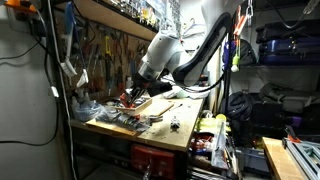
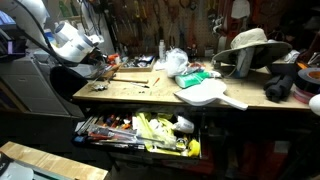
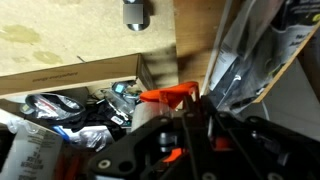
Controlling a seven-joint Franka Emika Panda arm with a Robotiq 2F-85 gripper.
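Observation:
My gripper (image 3: 193, 108) hangs low over the far end of a wooden workbench (image 1: 178, 132). In the wrist view its two dark fingers are drawn close together on an orange plastic tool (image 3: 165, 96), which sticks out past the fingertips. More orange shows through the linkage below. In both exterior views the gripper (image 1: 133, 94) (image 2: 93, 63) is at the cluttered end of the bench, by the tool wall. A red-orange patch (image 1: 128, 98) shows at the fingers. How much of the tool is hidden by the fingers cannot be told.
Crumpled plastic packets (image 3: 70, 115) lie under the gripper next to a wooden board (image 3: 80, 50) with a grey cylinder (image 3: 135, 14) on it. An open drawer (image 2: 140, 130) of tools juts from the bench front. A hat (image 2: 250, 45) and a white flat piece (image 2: 210, 95) sit further along.

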